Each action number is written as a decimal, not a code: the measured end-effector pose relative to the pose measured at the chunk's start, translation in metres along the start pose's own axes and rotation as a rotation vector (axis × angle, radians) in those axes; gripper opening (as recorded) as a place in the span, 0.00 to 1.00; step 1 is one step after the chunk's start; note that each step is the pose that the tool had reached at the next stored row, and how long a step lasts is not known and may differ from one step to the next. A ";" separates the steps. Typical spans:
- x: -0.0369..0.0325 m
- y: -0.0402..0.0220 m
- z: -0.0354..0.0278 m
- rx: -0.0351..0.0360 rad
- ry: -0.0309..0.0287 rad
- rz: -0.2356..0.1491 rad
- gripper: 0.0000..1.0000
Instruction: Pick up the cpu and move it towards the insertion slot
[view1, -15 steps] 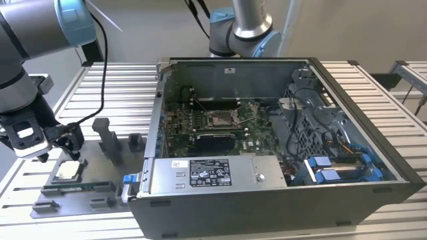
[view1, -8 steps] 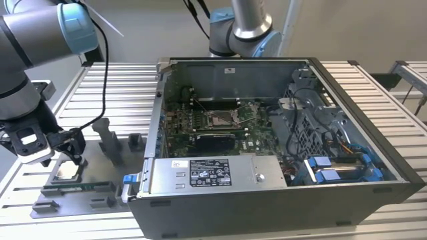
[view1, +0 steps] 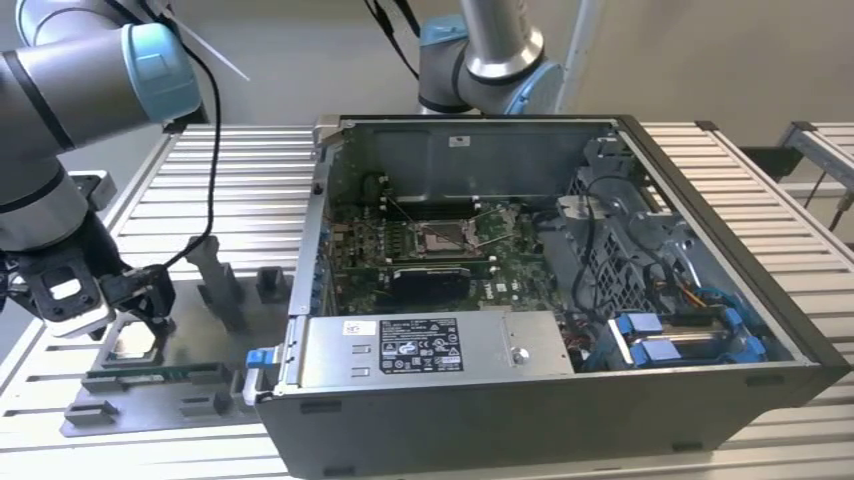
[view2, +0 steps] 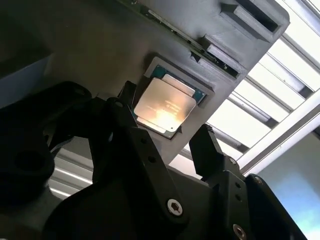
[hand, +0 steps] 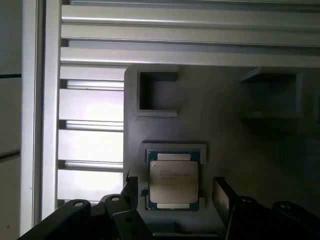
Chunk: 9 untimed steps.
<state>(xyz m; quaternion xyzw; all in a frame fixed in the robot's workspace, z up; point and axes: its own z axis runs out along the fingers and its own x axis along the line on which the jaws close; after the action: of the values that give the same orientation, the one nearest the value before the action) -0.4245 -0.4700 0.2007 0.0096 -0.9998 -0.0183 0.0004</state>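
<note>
The cpu (hand: 173, 181), a flat square chip with a silvery top, lies in a square recess of the grey holder plate (hand: 225, 125). In both wrist views my gripper (hand: 175, 192) is open just above it, one black finger on each side of the chip and a gap between each finger and the chip's edges. The second wrist view shows the cpu (view2: 164, 107) between the fingertips (view2: 204, 137) of the gripper (view2: 165, 120). In the exterior view the gripper (view1: 127, 310) hangs over the plate at the exterior view's left. The insertion slot (view1: 443, 237) sits on the green motherboard inside the open case.
The open computer case (view1: 534, 410) stands to the exterior view's right of the holder plate (view1: 200, 340), with a power supply (view1: 414, 350) along its near wall. A green memory stick (view1: 147, 377) lies on the plate. Upright posts (view1: 220, 280) rise from it. A second arm (view1: 481, 60) stands behind the case.
</note>
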 end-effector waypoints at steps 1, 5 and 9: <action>0.0002 0.0000 0.0016 0.0001 0.0000 0.000 1.00; 0.0006 -0.0002 0.0080 0.0000 0.0000 0.000 1.00; 0.0008 -0.0004 0.0121 0.0001 0.0001 0.000 1.00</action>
<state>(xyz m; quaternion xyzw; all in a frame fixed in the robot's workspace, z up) -0.4253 -0.4699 0.1885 0.0096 -0.9998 -0.0183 0.0005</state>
